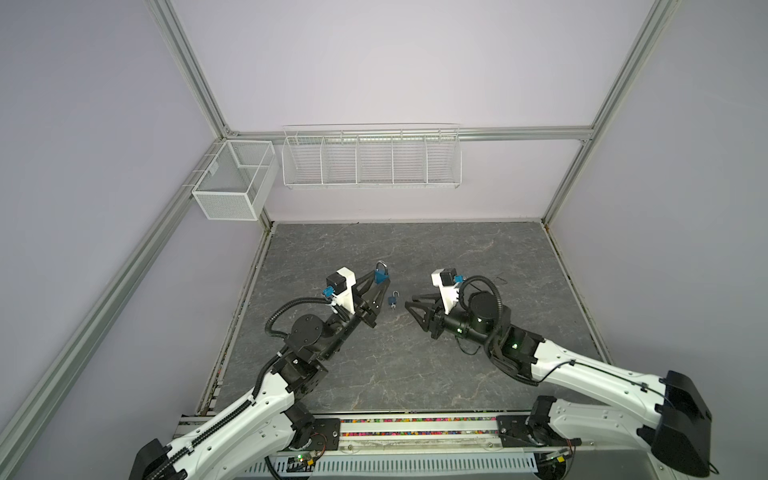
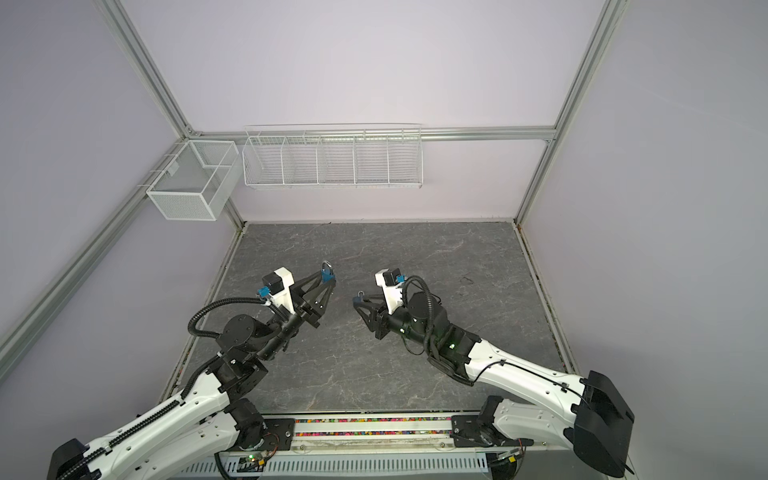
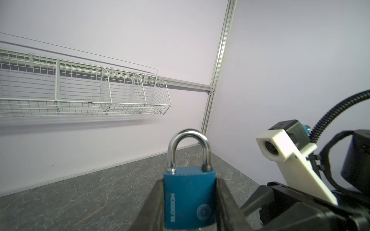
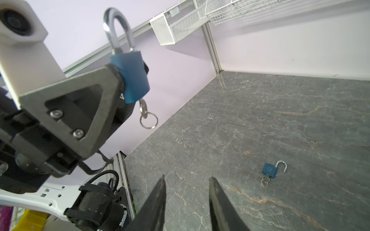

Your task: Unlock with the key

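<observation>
The blue padlock [image 4: 133, 77] is up in the air, off the table [image 1: 457, 257], clamped by its flat sides between the fingers of the left hand [image 1: 380, 280]. It stands roughly upright, and its shackle [image 3: 188, 132] sits on top and looks seated in the body on both legs, so I take it as locked. The key [image 4: 143, 107] is already in the keyhole on the underside. Its shaft runs along the lock's long axis and points down, away from the shackle, with a key ring [image 4: 149, 120] dangling beneath it.

That underside is what matters next. The key's head sticks out below the left hand's fingers, on the side facing the other arm. The right hand [image 4: 187, 177] is the only free one. Its fingers stand apart with nothing between them, and it is aimed across the middle towards the lock, lower than it and near, but not touching. To turn the key it would, I think, have to rise and come in under the lock body, closing on the flat head rather than the loose ring.

A second padlock [image 1: 392, 299], shackle swung open and key in it, lies on the table between the two hands.
</observation>
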`<state>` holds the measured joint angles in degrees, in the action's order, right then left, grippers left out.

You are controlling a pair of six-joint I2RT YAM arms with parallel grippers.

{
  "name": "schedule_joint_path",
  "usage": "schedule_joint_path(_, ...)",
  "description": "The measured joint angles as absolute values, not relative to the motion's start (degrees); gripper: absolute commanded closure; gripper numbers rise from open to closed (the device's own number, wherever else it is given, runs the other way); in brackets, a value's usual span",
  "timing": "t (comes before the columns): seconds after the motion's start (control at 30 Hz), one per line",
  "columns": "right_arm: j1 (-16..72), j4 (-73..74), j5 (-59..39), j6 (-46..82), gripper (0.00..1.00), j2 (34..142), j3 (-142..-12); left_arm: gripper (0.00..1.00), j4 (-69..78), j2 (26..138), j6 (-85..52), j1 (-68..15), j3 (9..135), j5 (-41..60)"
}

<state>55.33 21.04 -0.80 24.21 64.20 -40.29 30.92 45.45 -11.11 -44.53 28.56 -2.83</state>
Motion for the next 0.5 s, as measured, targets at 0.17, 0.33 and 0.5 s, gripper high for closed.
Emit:
schedule_joint_path(0.17, 59.6, 27.8, 3.5, 20.5, 0.8, 65.3, -38.4, 1.0, 24.4, 48.5, -22.7, -44.5, 34.2, -9.4)
schedule_joint_path(0.33, 61.9, 34.1, 7.1, 18.0, 0.82, 68.4, -39.1, 1.0, 21.5, 50.7, -34.0, -44.5, 37.8, -12.0)
schedule_joint_path(0.5, 63.8, 38.3, 11.7, 15.6, 0.86, 71.8, -40.6, 1.0, 21.6, 51.4, -38.6, -44.5, 37.3, -11.7)
